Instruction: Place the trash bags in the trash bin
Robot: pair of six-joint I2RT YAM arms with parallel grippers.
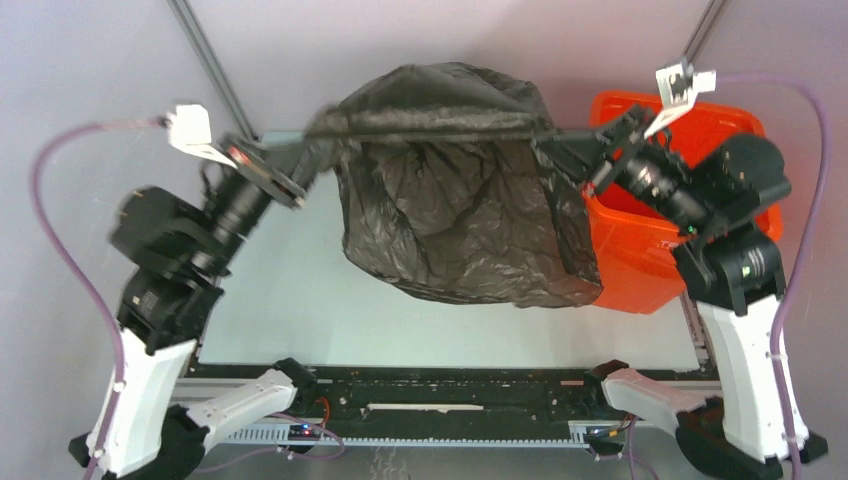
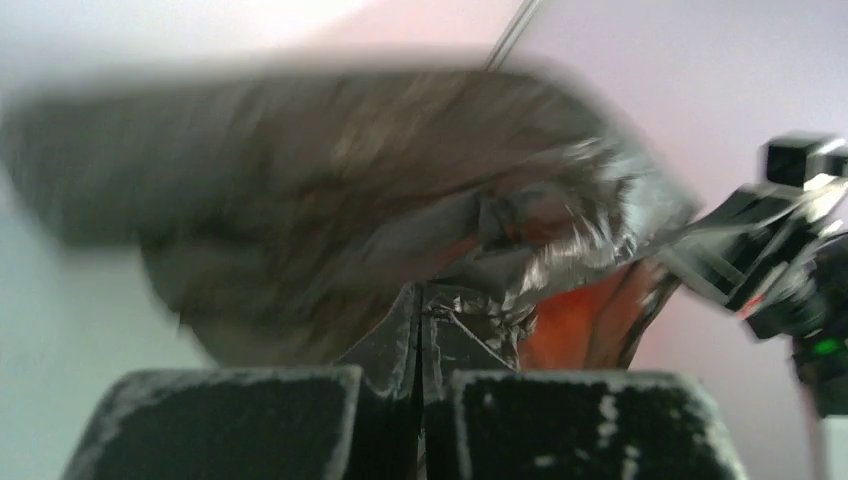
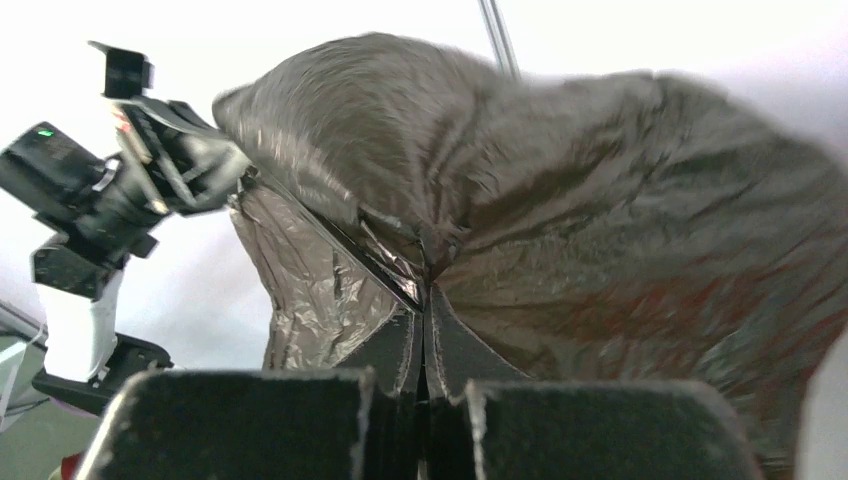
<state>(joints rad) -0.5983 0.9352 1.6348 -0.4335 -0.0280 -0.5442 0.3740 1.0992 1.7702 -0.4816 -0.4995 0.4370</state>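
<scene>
Trash bag (image 1: pixel 460 200) hangs above the table (image 1: pixel 290 300), brushing the trash bin's (image 1: pixel 725 120) left side. Left pincer (image 1: pixel 315 145) and right pincer (image 1: pixel 562 140) each clench its top edge, stretching it taut, probably to carry it over the rim, though the left wrist view is blurry.

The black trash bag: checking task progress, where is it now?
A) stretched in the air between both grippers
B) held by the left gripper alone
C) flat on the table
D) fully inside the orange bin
A: the trash bag hangs stretched between the left gripper and the right gripper, both shut on its film.
</scene>
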